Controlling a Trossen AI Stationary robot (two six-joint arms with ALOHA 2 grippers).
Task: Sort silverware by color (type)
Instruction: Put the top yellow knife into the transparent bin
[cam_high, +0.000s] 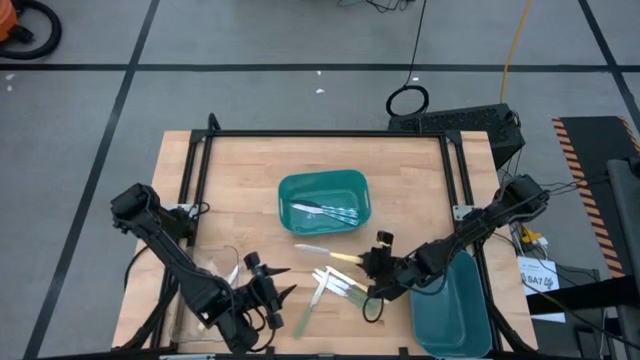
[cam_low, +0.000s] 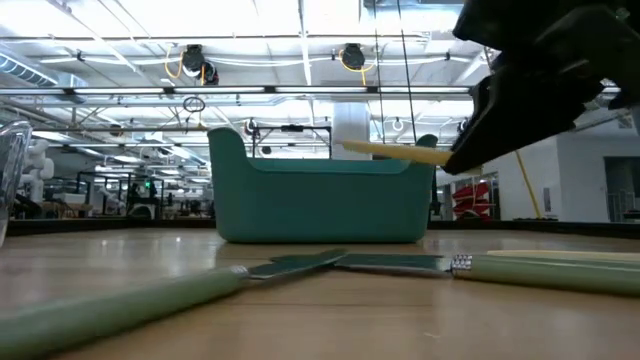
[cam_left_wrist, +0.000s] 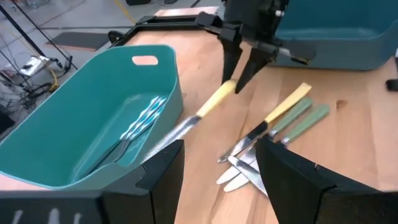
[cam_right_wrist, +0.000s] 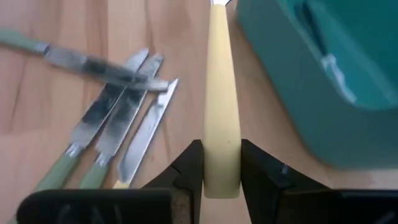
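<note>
My right gripper is shut on a yellow-handled knife, held above the table between the middle teal bin and a pile of silverware. That pile has pale yellow and light green handles and lies flat on the wood. Pieces with blue-and-white handles lie in the middle bin. One green-handled piece lies across the pile's other blades, its handle toward the front edge. My left gripper stands open left of the pile, above the table, with nothing between its fingers. My right gripper pinches the knife's yellow handle near its free end between its two fingers. The fingers slant down from the table's right side. The knife sticks out ahead of them, about level, blade toward the table's left, lifted clear of the table.
A second teal bin stands at the front right corner, beside my right arm. A black frame runs round the table's far and side edges. Bare wood lies left of the middle bin.
</note>
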